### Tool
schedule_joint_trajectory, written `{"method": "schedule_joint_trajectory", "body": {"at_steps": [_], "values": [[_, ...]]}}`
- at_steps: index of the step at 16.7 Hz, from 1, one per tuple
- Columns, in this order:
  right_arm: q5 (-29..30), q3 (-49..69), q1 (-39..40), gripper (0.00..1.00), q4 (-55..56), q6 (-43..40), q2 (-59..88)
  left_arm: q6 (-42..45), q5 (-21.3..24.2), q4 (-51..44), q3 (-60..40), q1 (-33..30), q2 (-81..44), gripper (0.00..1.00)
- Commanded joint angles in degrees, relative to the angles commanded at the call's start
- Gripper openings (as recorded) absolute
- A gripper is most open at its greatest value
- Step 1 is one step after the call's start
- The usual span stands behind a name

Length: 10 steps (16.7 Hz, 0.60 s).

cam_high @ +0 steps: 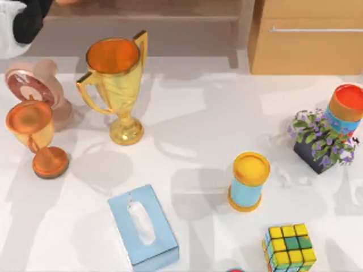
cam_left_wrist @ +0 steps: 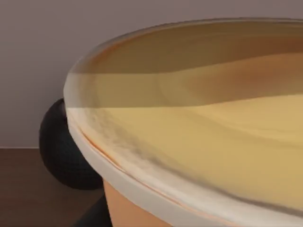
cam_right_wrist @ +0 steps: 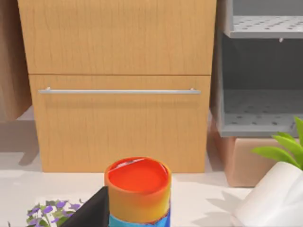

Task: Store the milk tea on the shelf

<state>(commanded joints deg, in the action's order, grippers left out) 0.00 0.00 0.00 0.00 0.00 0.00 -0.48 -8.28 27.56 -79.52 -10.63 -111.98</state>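
The left gripper sits at the far left end of the shelf, its dark body over the board's edge in the top view; whether its fingers are apart or clamped cannot be told from here. In the left wrist view the milk tea is right at the camera: a wide pale rim around a tan-yellow top, a peach wall below, a dark rounded part of the gripper touching its side, and brown shelf surface just beneath. The right arm is parked beyond the right end of the shelf. Its wrist view looks at the lighter cabinet with the silver bar handle; the state of its gripper cannot be told. Containers: the blue cylinder with orange-red lid, lid on, stands well right of the shelf beside the potted purple flowers; the blue cylinder with yellow lid, also closed, stands in front of the shelf's right end. The large gold trophy stands just in front of the shelf, with open cup; the small trophy and a round pink fan stand left of it. A blue tissue box and a colour cube lie well forward of the shelf. The milk tea's peach lower part shows on the board just right of the gripper.
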Motion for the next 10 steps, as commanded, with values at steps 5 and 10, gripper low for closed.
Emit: {"method": "schedule_joint_trajectory", "body": {"at_steps": [5,10], "values": [[0.0,0.0,0.0,1.00,0.0,0.0,0.0,0.0,0.0,0.2,-0.2,0.0,-0.7,0.00],[0.0,0.0,0.0,1.00,0.0,0.0,0.0,0.0,0.0,0.2,-0.2,0.0,-0.7,0.38]]}}
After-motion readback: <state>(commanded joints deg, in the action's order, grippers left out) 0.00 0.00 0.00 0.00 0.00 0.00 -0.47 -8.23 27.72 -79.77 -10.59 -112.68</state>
